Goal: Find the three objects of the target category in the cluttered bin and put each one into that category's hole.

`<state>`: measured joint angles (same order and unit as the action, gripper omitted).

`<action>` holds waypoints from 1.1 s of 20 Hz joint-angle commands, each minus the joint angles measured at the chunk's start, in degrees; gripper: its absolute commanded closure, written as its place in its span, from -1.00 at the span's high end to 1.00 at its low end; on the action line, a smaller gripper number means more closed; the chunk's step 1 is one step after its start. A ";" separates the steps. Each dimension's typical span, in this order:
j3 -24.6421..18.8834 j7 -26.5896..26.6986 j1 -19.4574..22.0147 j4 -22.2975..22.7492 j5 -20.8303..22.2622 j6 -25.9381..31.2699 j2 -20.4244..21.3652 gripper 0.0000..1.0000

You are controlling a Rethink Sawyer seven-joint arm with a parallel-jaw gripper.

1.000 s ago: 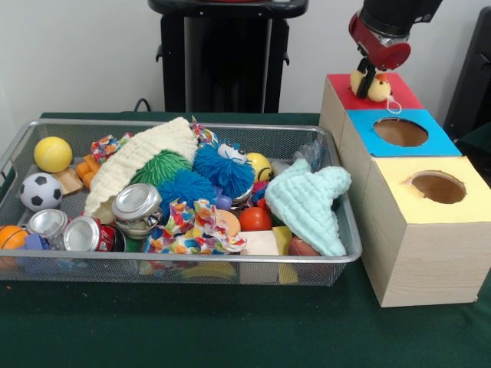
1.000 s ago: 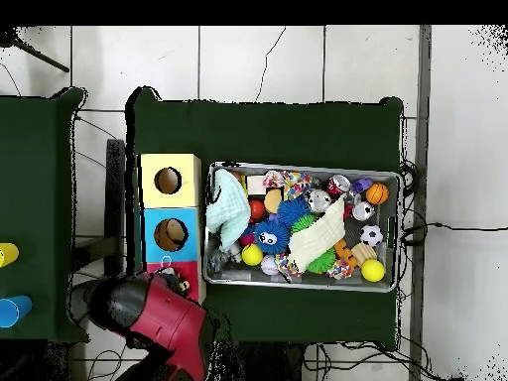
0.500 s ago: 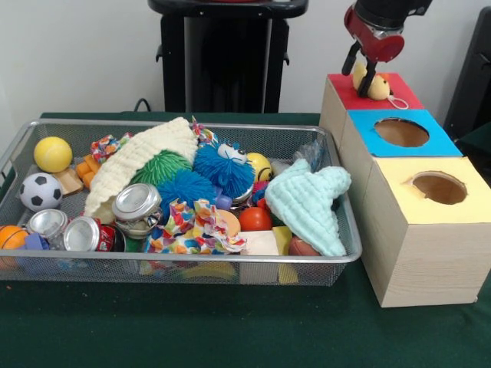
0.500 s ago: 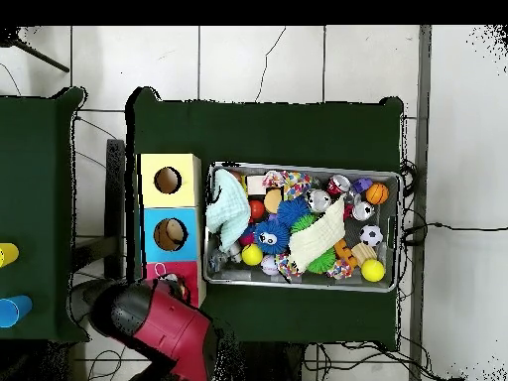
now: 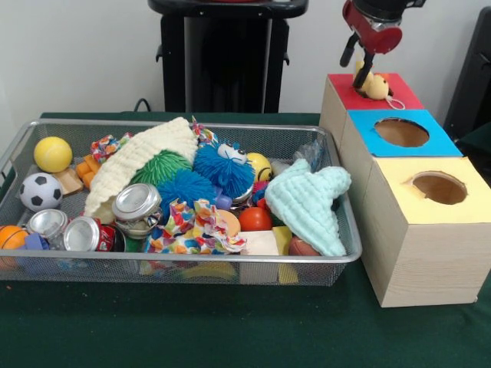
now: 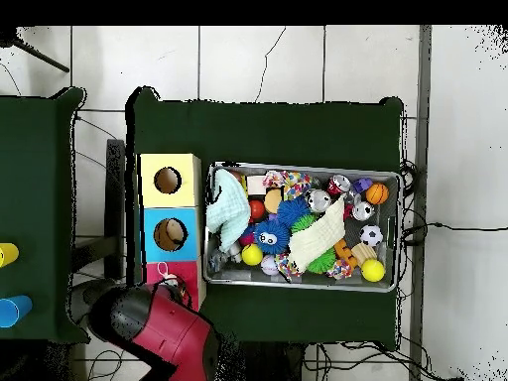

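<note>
My gripper (image 5: 358, 61) hangs open and empty just above the red-surround box (image 5: 403, 96) at the back right. The yellow duck (image 5: 375, 86) sits on that box's top, over the red hole, apart from the fingers, with a thin white loop beside it. The silver wire-mesh basket (image 5: 192, 259) holds a heap of toys. The monkey and the tiger are hidden or out of view. In the overhead view the red arm head (image 6: 159, 322) covers part of the red box (image 6: 157, 270), and the basket (image 6: 303, 167) lies to its right.
Blue-surround hole (image 5: 400, 132) and yellow-surround hole (image 5: 438, 186) top the nearer boxes. The basket holds a fuzzy blue ball with eyes (image 5: 224, 167), a mint cloth (image 5: 311, 203), a cream cloth (image 5: 142, 157), cans (image 5: 136, 205), a yellow ball (image 5: 52, 153) and a soccer ball (image 5: 40, 191).
The gripper let go of the duck and rose a little. The duck stayed on the red box's top.
</note>
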<state>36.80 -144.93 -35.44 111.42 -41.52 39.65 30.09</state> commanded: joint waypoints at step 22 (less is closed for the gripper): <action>-5.28 -12.86 4.74 -4.00 1.01 5.03 3.17 1.00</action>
<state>39.68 -144.93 -32.56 109.26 -38.02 48.40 35.37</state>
